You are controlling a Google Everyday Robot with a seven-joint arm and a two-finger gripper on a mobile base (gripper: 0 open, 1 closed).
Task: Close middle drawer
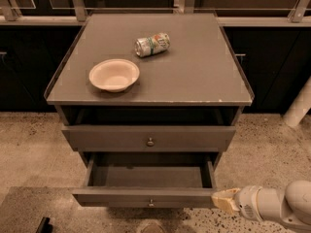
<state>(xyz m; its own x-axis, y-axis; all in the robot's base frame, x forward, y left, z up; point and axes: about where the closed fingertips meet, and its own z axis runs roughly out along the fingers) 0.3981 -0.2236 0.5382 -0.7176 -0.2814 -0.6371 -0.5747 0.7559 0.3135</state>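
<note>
Middle drawer [121,196]: pulled way out, lowest one in view, inside mostly shadowed, tiny knob [151,203] barely readable. Sits just left of the gripper [224,201], seemingly touching it at the front's right end. Pinched shut. Rest of arm [286,210] cut off bottom right.

The gripper [224,201], low at the right of the view, is pale tan and tapered. Behind it, the arm [279,208] is smooth white, built of rounded, cylindrical segments joined end to end.
</note>
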